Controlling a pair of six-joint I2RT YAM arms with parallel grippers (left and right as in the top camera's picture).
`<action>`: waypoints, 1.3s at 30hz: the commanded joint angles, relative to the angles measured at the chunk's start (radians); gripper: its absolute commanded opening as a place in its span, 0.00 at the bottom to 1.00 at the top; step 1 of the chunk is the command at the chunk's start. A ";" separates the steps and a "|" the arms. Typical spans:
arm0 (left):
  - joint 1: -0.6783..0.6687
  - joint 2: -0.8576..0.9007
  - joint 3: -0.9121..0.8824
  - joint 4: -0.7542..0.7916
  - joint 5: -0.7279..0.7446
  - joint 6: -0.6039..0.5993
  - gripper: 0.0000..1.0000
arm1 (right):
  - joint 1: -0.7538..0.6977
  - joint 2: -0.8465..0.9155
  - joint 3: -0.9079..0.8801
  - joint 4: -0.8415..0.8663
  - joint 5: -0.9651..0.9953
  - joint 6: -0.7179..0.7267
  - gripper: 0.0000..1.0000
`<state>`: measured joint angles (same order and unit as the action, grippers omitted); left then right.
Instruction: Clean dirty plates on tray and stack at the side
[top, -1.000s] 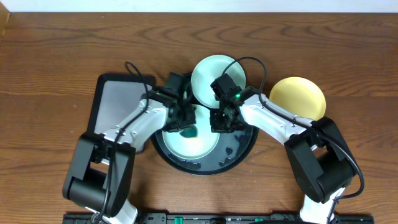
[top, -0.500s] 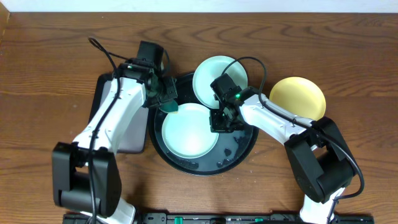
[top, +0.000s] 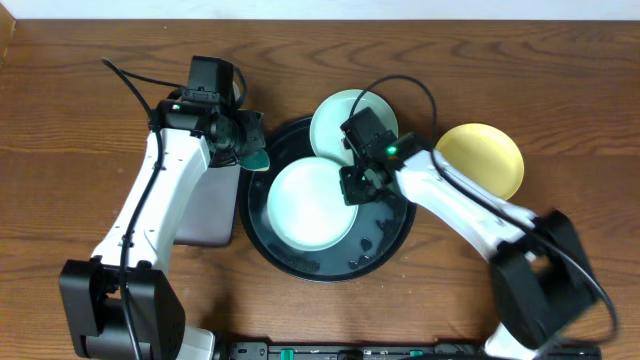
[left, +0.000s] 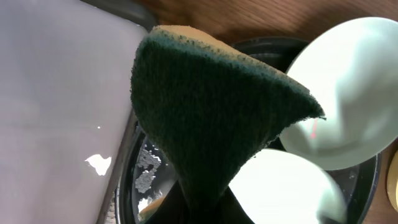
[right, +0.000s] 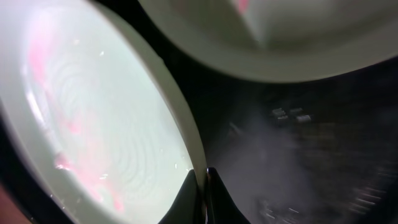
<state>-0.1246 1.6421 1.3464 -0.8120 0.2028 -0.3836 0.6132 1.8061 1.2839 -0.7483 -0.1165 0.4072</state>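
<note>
Mint plate (top: 305, 205) was held tilted above black tray (top: 390, 225), immediately left of right pincer (top: 352, 190), which was clenched on plate's right rim. Pink smears showed on plate in right wrist view. Right arm was far nearer than left. Plate lay right of left pincer (top: 242, 145) and toward robot; that pincer gripped green sponge (left: 205, 118). Versus one second earlier: left arm had pulled sponge off plate toward grey tray (top: 210, 200); right grip unchanged. Second mint plate (top: 340, 118) and yellow plate (top: 485, 158) unmoved.

One mint plate on black tray (top: 383, 250), other held above it; yellow plate (top: 487, 158) aside.
</note>
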 joint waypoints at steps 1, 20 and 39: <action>0.008 -0.011 0.028 -0.003 -0.011 0.024 0.08 | 0.044 -0.116 0.032 -0.008 0.192 -0.086 0.01; 0.008 -0.011 0.026 -0.014 -0.011 0.024 0.08 | 0.270 -0.369 0.032 -0.013 1.067 -0.285 0.01; 0.008 -0.011 0.026 -0.014 -0.011 0.024 0.07 | 0.394 -0.368 0.032 0.322 1.476 -0.551 0.01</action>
<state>-0.1196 1.6421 1.3464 -0.8272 0.2028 -0.3798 1.0004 1.4570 1.2972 -0.4316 1.3025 -0.1127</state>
